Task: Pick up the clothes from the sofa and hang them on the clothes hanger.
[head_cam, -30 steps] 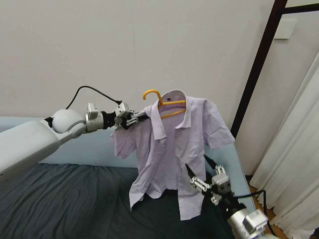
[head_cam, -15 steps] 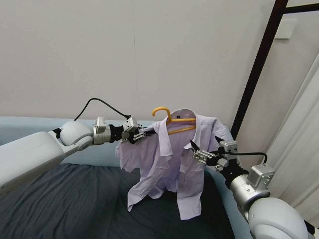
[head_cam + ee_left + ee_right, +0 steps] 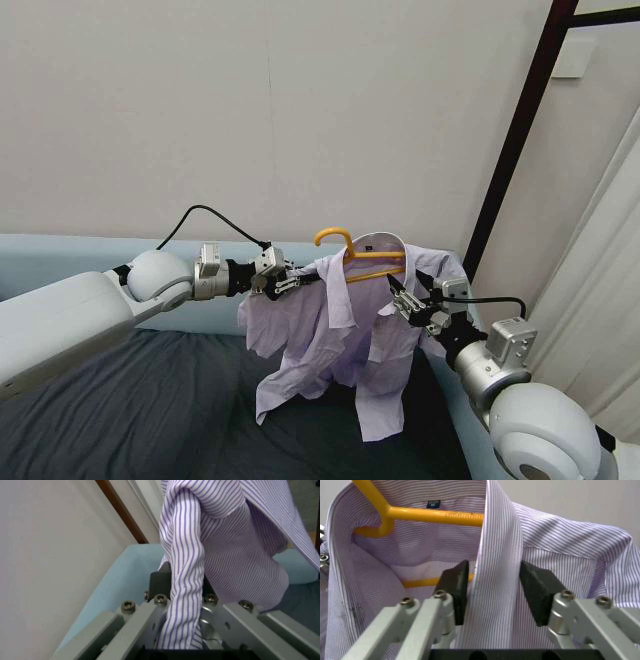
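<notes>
Head view, starting from the left: how far along does it look?

Well on, I'd say. The left gripper (image 3: pixel 283 283) is clamped on the shirt (image 3: pixel 330 345) at the left-hand shoulder and holds it up off the sofa (image 3: pixel 120 400), the hem hanging low over the dark seat. The yellow hanger (image 3: pixel 372 253) already sits inside the collar.

And further right?

The right gripper (image 3: pixel 408 300) is at the shirt's front edge, fingers apart. At the far right stands a dark pole (image 3: pixel 510 150); the hanger's hook rests on nothing. So the lifting is done. Squaring the shirt on the hanger seems to be what is left, since the left shoulder looks bunched.

What do the wrist views add?

The left wrist view shows a striped fold pinched between the fingers, which the head view leaves unclear. The right wrist view shows the pads (image 3: pixel 456 588) on either side of the front band, not closed on it, plus the hanger's lower bar and a collar label (image 3: pixel 433 504).
</notes>
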`<state>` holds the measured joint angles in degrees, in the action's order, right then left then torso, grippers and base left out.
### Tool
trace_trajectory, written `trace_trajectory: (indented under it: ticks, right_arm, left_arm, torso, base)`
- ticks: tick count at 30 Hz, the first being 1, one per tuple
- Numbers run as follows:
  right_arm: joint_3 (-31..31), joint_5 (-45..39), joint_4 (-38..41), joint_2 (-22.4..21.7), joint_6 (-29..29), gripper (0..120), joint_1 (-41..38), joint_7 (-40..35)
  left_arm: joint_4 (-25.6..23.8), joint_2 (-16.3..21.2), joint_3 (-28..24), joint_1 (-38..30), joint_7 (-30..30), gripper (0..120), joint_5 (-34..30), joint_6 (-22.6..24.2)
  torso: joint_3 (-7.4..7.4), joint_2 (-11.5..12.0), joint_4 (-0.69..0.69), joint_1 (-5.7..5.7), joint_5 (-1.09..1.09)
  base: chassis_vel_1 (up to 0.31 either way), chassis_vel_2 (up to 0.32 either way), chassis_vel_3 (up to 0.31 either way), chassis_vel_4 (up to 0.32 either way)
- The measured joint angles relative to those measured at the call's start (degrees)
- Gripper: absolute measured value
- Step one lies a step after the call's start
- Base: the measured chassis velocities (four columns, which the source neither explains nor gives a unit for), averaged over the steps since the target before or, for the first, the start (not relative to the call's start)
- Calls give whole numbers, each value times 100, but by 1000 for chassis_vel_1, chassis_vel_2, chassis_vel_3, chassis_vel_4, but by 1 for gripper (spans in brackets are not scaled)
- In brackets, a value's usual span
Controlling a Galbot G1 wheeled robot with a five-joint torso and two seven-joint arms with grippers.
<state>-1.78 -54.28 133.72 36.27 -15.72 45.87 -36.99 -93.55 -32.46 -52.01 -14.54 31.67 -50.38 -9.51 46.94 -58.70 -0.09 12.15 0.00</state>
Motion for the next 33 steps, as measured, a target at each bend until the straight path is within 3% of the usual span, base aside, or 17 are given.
trace_trajectory:
  ticks: [3,11,21,33]
  right_arm:
    - [13,306,-57,-87,64,22,63,158]
    - [-68,255,27,-202,111,0,-178,132]
    - [-309,207,184,-297,114,0,-562,238]
    - [-339,1158,205,-378,111,0,181,836]
  left_arm:
    - [14,-13,3,-2,-8,1,0,-2]
    - [9,-30,26,12,-43,1,-7,-2]
    - [52,-224,39,73,-122,1,-22,35]
    - [37,-102,100,217,-75,1,-264,54]
  torso:
    - [0,0,0,0,0]
    - [0,0,0,0,0]
    - [0,0,0,0,0]
    - [0,0,-1,0,0]
  base:
    - [0,0,0,0]
    - [0,0,0,0]
    - [0,0,0,0]
    - [0,0,0,0]
